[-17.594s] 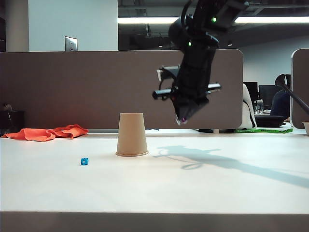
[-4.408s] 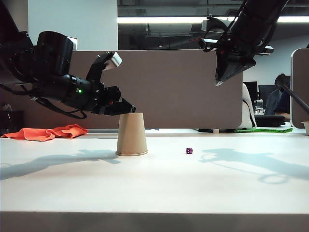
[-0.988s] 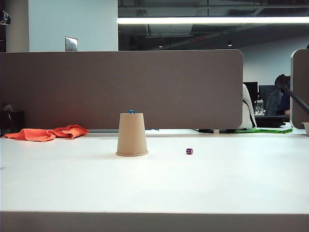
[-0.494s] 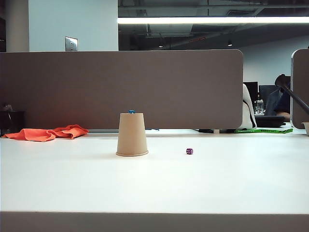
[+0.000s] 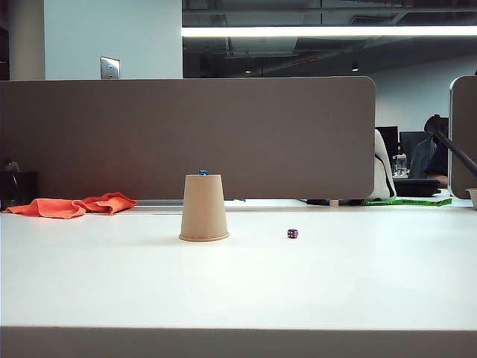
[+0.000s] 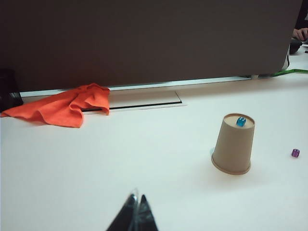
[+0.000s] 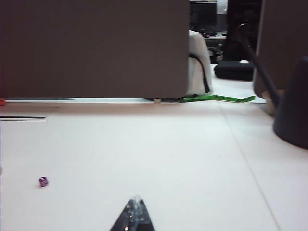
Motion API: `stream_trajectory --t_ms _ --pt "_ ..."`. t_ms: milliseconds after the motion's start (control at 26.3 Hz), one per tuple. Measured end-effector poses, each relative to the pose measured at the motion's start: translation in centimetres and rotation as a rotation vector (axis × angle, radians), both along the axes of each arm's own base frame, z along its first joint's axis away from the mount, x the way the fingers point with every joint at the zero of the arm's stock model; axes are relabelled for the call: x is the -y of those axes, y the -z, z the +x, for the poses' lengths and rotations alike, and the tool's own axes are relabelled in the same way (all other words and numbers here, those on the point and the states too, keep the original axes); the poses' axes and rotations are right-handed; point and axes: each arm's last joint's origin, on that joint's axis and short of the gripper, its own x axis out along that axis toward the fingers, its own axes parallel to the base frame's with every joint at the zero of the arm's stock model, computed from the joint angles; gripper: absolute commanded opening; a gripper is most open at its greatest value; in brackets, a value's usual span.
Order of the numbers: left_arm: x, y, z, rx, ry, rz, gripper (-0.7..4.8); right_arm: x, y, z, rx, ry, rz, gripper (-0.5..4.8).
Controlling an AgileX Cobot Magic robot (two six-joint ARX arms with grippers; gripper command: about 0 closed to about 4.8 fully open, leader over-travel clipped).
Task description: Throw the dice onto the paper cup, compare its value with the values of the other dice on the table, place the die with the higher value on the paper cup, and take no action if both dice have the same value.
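the light blue die (image 6: 241,121) sits on top of the upturned paper cup (image 6: 233,144); the purple die (image 6: 295,153) lies on the bench (image 5: 313,276) to its right, nearer the right gripper (image 7: 134,211). both that and the left gripper (image 6: 134,211) are pinched closed, empty, well back.

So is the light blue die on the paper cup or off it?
On: light blue die rests atop the upside-down paper cup; purple die lies on the table.

A white desk (image 5: 238,283) runs to a brown partition panel (image 5: 186,138) along its far edge. An orange cloth (image 5: 71,205) lies near the far left corner. Overhead glows a long ceiling light (image 5: 328,31).
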Motion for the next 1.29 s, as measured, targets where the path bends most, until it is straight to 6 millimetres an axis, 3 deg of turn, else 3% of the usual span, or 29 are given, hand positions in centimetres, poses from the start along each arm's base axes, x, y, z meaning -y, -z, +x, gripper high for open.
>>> stream_trajectory --t_ms 266,608,988,1292 --pt "-0.1 2.5 -0.5 -0.021 -0.016 -0.071 -0.06 -0.7 0.0 0.0 -0.001 -0.043 0.011 -0.01" --pt "-0.1 2.9 -0.3 -0.035 -0.017 -0.006 -0.06 -0.6 0.0 0.0 0.004 0.041 -0.059 -0.01" --pt "0.1 6.8 0.7 -0.082 0.023 0.006 -0.06 -0.7 0.0 0.0 0.006 0.009 -0.066 -0.01" --pt "-0.1 6.7 0.9 -0.046 -0.061 0.021 -0.06 -0.8 0.1 -0.1 0.000 -0.045 -0.073 -0.01"
